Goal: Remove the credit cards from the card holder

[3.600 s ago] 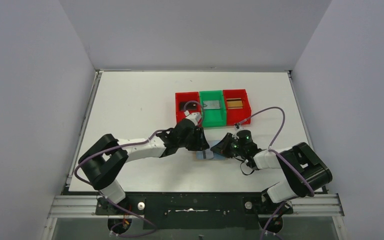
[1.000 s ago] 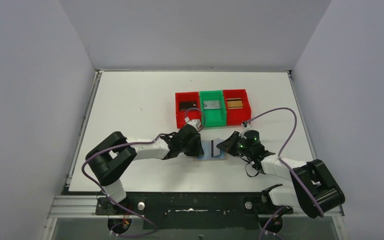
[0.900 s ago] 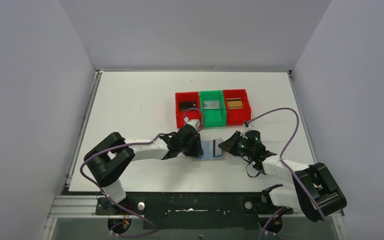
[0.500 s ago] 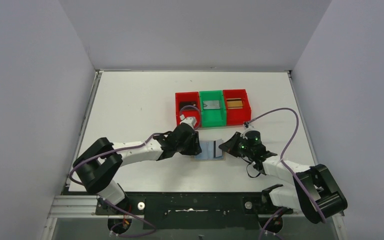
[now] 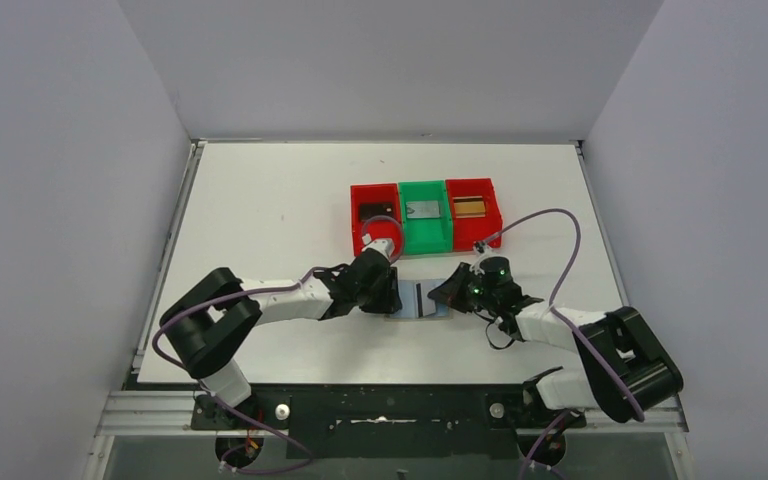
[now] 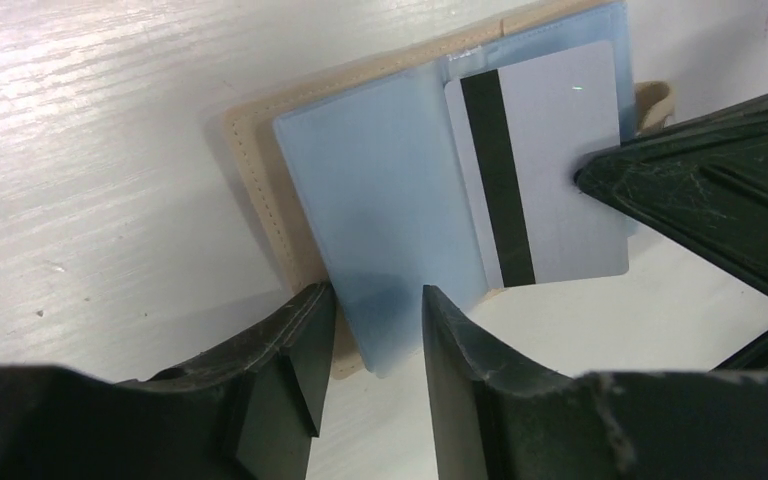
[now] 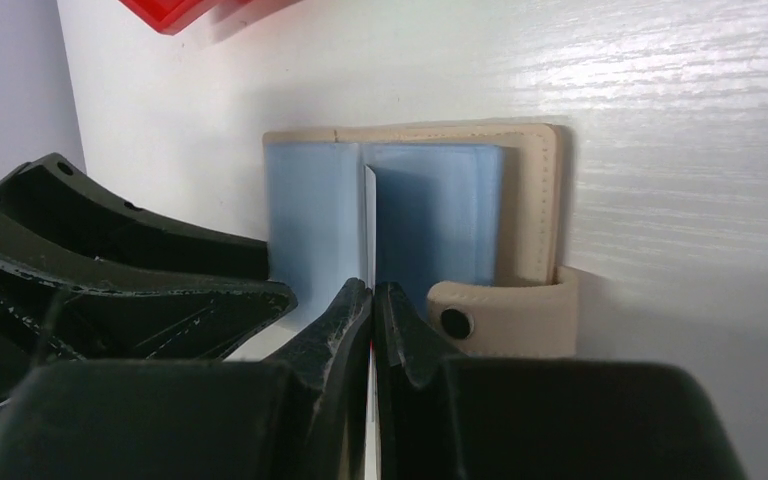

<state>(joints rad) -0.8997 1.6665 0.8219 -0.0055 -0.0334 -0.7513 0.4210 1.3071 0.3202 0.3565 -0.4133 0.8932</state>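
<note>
The beige-tan card holder (image 5: 430, 309) lies open on the table, its light blue lining (image 6: 370, 190) facing up and its snap tab (image 7: 505, 315) at the right side. A silver-grey credit card (image 6: 565, 150) with a black stripe stands partly out of the right pocket. My right gripper (image 7: 372, 287) is shut on this card's edge (image 7: 369, 215). My left gripper (image 6: 375, 300) is open, its fingers straddling the holder's near left corner. A dark card (image 5: 372, 211), a silver-grey card (image 5: 422, 209) and a gold-brown card (image 5: 469, 207) lie in the bins.
Behind the holder stand three bins in a row: a red one (image 5: 357, 228), a green one (image 5: 426, 241) and a red one (image 5: 494, 222). Purple cables loop over both arms. Grey walls enclose the table on three sides.
My right gripper has shifted a little left over the holder, and the card in it now stands on edge. My left gripper has stayed at the holder's left side.
</note>
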